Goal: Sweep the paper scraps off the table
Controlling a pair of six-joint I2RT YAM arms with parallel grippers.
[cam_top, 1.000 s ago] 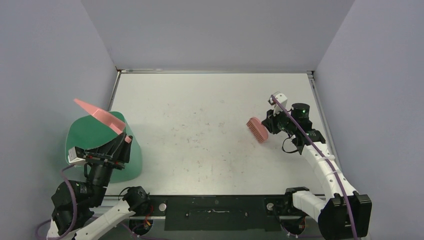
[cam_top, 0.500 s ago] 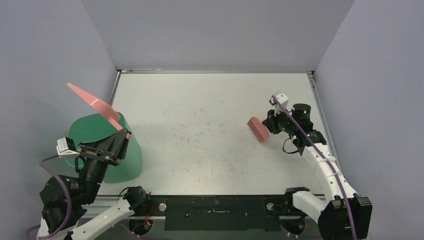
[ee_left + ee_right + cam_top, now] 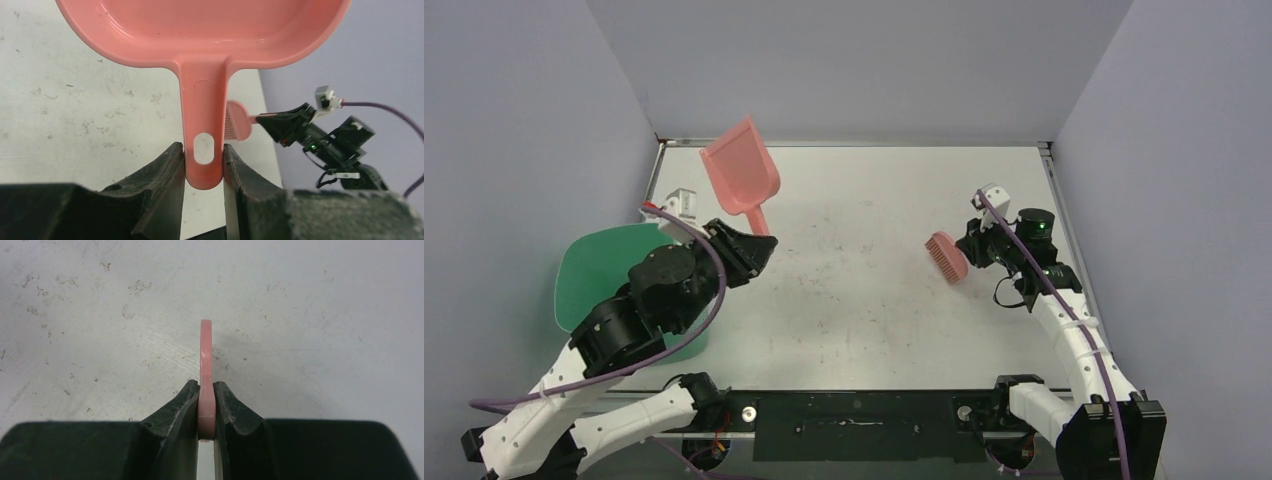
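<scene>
Pink plastic dustpan [image 3: 742, 178], top view: it sits upper left of centre with the pan toward the top edge. Its handle runs down into the left hand [image 3: 762, 243], which is clamped on it. A mint-green bin [image 3: 584, 270] is at the left edge, partly hidden by the left arm [image 3: 624, 330]. The white worktop [image 3: 854, 300] fills the middle of the frame (scuffed, grey specks all over). Right of centre, the right hand [image 3: 969, 245] grips a pink brush [image 3: 947, 258], whose ribbed head points left.

Left wrist view: the dustpan spans the top of the frame and its handle drops down the centre. The two dark fingers [image 3: 165, 175] press the handle end from either side, level with the hanging hole. The worktop shows behind at left. At right-centre is the brush head, with the right arm [image 3: 320, 142] beyond it (one green light showing).

Right wrist view: the brush handle appears edge-on, a thin upright pink strip at centre. It is pinched between both fingers [image 3: 182, 410] near the bottom edge. The speckled worktop lies behind, across the whole frame. I cannot tell whether the brush touches it.
</scene>
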